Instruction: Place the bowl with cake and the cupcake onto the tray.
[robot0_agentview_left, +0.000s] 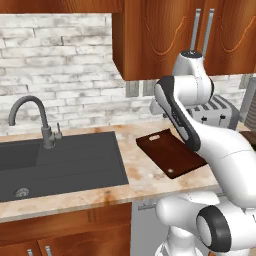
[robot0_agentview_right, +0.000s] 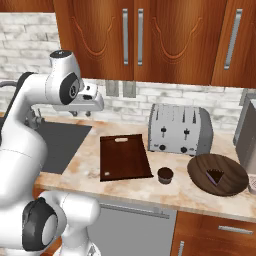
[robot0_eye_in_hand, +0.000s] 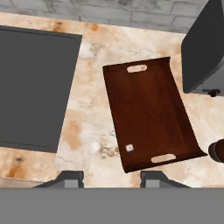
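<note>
No brand, label or writing can be read on anything here. The tray (robot0_agentview_right: 124, 156) is a flat, dark reddish-brown rectangle with a low raised rim, a handle slot at its far end and, seen from the hand camera, a second slot and a small pale spot near its near edge; it lies bare on the mottled beige counter (robot0_agentview_right: 175, 190), between the dark grey sink (robot0_agentview_left: 60, 160) on its left and the silver toaster (robot0_agentview_right: 180, 130) to its right. The cupcake (robot0_agentview_right: 165, 175) is very small, round and dark on top, standing on the counter just beside the tray's near right corner, apart from it. Further right sits the bowl (robot0_agentview_right: 218, 174), wide, shallow and dark brown, with a small dark wedge of cake (robot0_agentview_right: 215, 176) inside. The gripper (robot0_eye_in_hand: 111, 178) hangs above the counter by the tray's near edge, its two fingers parted with nothing between them.
</note>
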